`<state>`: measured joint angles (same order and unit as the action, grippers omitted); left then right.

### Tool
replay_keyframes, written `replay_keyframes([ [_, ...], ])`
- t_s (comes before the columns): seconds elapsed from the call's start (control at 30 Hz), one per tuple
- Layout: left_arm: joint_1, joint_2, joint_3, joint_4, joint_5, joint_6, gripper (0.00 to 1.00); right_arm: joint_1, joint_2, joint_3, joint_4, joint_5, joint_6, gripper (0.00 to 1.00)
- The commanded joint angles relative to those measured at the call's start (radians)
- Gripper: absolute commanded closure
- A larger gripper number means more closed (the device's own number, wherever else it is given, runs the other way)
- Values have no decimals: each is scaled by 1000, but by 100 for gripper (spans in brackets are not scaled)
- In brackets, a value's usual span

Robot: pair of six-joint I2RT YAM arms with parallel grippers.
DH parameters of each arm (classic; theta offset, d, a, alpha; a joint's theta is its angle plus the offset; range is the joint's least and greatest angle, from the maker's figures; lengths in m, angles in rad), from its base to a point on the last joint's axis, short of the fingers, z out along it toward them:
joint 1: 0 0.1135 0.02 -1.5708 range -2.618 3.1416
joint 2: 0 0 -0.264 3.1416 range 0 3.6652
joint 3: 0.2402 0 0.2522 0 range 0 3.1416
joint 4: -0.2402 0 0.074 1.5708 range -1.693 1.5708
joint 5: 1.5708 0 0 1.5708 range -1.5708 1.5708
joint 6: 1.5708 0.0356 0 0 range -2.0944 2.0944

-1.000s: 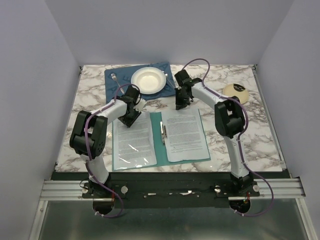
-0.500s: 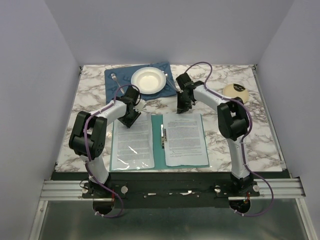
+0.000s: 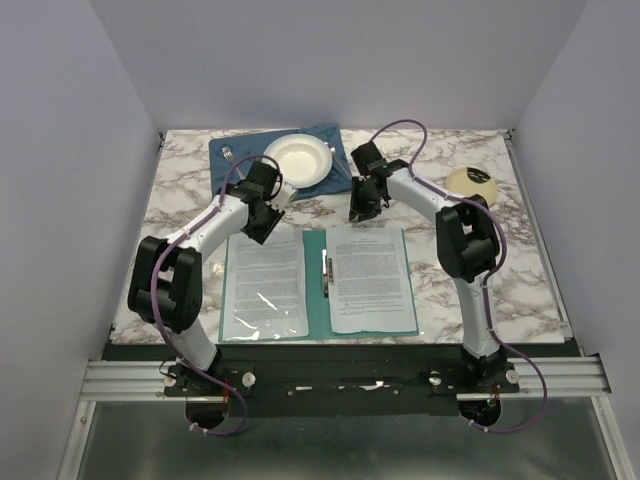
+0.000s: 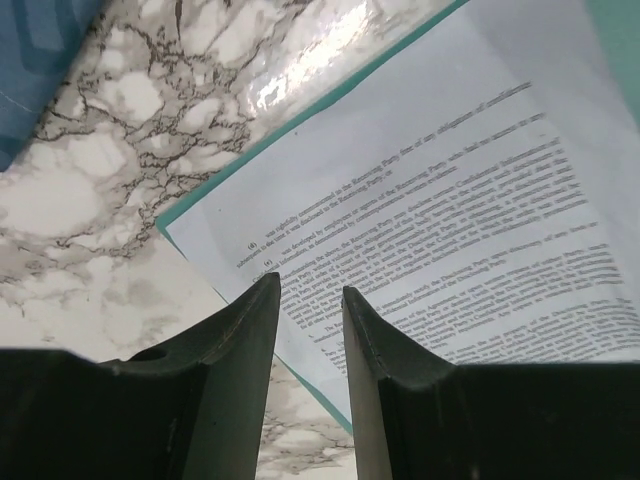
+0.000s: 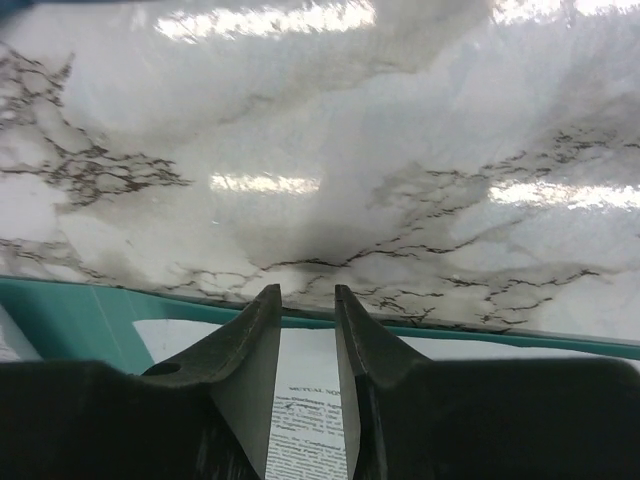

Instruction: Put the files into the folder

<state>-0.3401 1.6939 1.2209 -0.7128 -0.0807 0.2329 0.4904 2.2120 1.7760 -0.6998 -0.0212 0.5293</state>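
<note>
Pale lavender walls close in a marble table (image 3: pixel 180 200). From above, the teal folder (image 3: pixel 317 290) lies open and flat at 6 o'clock, close to the arm bases, with a small metal clip (image 3: pixel 327 268) on its spine. The files (image 3: pixel 370 280) lie inside it, one printed sheet on the right half and another on the left half under a shiny clear pocket. At 12 o'clock a blue placemat (image 3: pixel 235 150) carries a white plate (image 3: pixel 296 160) and a fork (image 3: pixel 229 155). A round beige object (image 3: pixel 471 181) sits at 2 o'clock. The left gripper (image 3: pixel 262 232) hangs over the folder's far left corner, the right gripper (image 3: pixel 357 215) just past its far edge.

On the left wrist camera, the left gripper (image 4: pixel 310 285) has its fingers a narrow gap apart with nothing between them. Printed paper fills 3 o'clock, a teal border runs along it, and marble and a bit of blue cloth lie toward 10 o'clock.

On the right wrist camera, the right gripper (image 5: pixel 302 292) also shows a narrow empty gap. Glossy marble fills 12 o'clock. The folder's teal edge crosses from 9 to 3 o'clock, with printed paper at 6 o'clock.
</note>
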Motion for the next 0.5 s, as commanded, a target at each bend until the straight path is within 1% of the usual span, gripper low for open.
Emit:
replay_keyframes([
  [0.0, -81, -13, 38, -37, 50, -32, 56, 7, 2, 33, 66, -57, 44, 64],
  [0.1, -132, 35, 45, -30, 35, -40, 57, 7, 8, 23, 85, -98, 63, 64],
  [0.23, -163, 81, 29, -8, 22, -47, 57, 7, -3, -30, 131, -135, 83, 65],
  [0.33, -168, 104, 22, 9, 19, -58, 57, 7, -14, -62, 161, -146, 90, 66],
  [0.47, -169, 121, 12, 32, 19, -79, 57, 7, -5, -61, 166, -166, 93, 67],
])
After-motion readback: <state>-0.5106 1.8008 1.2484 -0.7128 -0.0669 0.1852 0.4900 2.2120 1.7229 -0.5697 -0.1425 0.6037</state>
